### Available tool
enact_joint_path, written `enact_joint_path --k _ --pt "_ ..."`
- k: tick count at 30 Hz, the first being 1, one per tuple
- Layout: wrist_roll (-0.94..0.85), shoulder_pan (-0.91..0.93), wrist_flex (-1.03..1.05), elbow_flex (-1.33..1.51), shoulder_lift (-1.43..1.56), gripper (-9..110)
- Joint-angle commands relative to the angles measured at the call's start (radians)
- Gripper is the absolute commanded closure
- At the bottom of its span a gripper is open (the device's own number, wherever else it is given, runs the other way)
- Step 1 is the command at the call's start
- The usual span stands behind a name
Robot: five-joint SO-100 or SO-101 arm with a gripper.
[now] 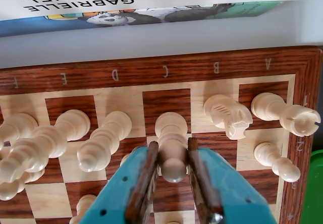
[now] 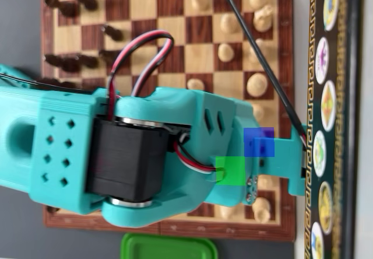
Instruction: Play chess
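On the chessboard point(image 1: 166, 72), the gripper point(image 1: 172, 151) clamps a white bishop point(image 1: 171, 143) on file C.

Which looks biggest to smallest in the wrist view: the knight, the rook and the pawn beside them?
1. rook
2. knight, close to the rook in size, so that order is unsure
3. pawn, clearly smallest

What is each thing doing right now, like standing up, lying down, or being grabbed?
Bishop: upright, pinched between the jaws.
Gripper: shut on the bishop.
Knight: upright, untouched.
Rook: upright in the corner.
Dark pieces: standing at the far side.
Green lid: flat beside the board.
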Motion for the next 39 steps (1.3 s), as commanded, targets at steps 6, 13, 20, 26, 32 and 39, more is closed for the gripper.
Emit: enact_joint_path --k 6,13,20,26,32,39 --pt "0.005 0.005 -0.005 0.078 0.161 99" --pt "-0.002 0.028 -0.011 0.173 0.222 99" --pt "-0.003 0.083 -0.014 0.255 0.275 99" --pt "-0.005 0.132 -0.015 0.279 0.270 99" --pt "-0.005 0.149 -0.015 0.276 0.264 99" --pt "-0.005 0.141 -0.063 0.252 0.204 99"
